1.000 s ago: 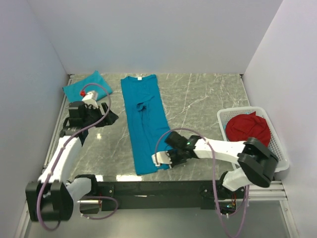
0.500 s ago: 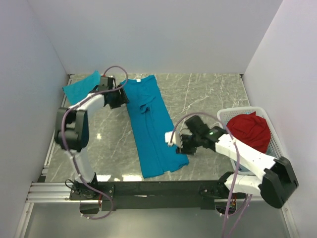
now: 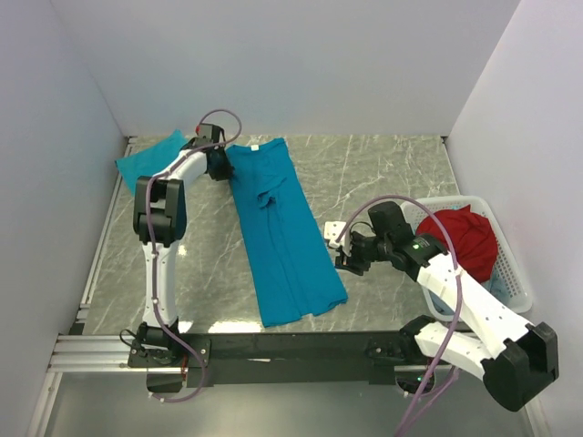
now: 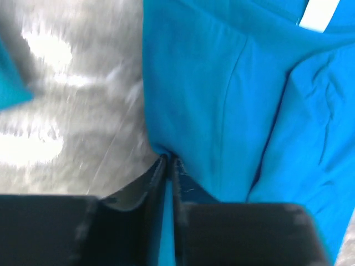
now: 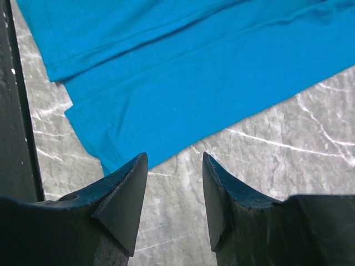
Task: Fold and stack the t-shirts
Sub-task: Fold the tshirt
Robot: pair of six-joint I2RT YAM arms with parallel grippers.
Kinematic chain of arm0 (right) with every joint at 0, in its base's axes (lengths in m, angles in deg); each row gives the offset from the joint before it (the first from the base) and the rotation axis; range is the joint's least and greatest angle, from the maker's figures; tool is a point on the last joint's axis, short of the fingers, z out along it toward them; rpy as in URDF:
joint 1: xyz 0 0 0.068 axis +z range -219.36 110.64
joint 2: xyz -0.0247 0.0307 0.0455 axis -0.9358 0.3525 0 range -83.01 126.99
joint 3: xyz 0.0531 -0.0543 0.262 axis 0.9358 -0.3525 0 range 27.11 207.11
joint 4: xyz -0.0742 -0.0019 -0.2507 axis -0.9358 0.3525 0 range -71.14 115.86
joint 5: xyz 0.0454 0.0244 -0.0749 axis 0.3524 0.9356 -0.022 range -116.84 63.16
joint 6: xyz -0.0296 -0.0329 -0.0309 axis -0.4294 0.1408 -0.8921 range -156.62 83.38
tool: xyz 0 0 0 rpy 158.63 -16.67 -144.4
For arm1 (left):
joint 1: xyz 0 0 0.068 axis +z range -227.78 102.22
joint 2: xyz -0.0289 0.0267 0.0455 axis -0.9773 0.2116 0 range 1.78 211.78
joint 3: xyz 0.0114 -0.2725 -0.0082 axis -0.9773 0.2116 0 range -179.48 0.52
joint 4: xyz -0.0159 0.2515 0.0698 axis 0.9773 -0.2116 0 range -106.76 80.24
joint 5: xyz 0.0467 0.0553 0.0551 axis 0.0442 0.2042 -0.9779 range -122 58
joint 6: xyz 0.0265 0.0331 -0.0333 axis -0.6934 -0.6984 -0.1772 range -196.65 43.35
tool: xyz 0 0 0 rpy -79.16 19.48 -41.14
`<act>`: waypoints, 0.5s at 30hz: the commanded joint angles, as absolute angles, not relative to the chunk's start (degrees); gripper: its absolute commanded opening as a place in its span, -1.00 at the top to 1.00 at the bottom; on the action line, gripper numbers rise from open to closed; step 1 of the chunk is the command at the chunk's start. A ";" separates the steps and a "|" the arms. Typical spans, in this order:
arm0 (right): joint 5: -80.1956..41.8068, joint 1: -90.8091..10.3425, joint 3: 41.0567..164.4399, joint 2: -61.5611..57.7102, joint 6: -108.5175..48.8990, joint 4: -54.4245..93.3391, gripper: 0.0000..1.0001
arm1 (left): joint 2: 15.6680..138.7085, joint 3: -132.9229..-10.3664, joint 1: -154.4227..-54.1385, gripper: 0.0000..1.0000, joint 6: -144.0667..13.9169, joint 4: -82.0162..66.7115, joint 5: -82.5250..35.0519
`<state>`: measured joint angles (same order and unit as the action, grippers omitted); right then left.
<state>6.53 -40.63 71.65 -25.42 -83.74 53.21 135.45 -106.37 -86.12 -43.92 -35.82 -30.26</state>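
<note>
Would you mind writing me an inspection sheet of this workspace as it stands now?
Surface: grey marbled table, some glare spots.
Job's things: long t-shirt spread flat, folded lengthwise; folded t-shirt at the far left corner.
Clutter: white basket at right, holding a red cloth.
Tools: left tool shut on the long t-shirt's far left edge; right tool open, nothing between its jaws, over the table beside the shirt's near right corner.
Cables: left cable and right cable loop above their arms.
Surroundings: white walls on three sides; black rail along the near edge.
</note>
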 commanded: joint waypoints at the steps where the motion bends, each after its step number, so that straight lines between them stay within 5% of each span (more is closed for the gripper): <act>1: 9.11 -41.41 71.24 -27.72 -82.77 52.00 -0.03 | 141.17 -111.78 -86.13 0.78 -43.78 -41.74 -31.74; 4: 8.50 -41.32 71.24 -27.81 -82.77 51.82 -0.03 | 145.12 -119.51 -85.78 0.92 -43.43 -43.76 -31.82; 10: 8.23 -41.50 70.88 -28.51 -82.41 51.38 -0.03 | 141.81 -122.81 -85.25 0.84 -45.89 -41.41 -30.25; 13: 8.41 -41.50 70.71 -28.95 -81.89 51.03 -0.04 | 129.00 -108.67 -85.08 0.07 -49.40 -32.10 -30.94; 15: 8.58 -41.67 70.88 -29.13 -81.28 50.77 -0.04 | 118.45 -99.26 -85.16 -0.11 -54.99 -28.06 -31.47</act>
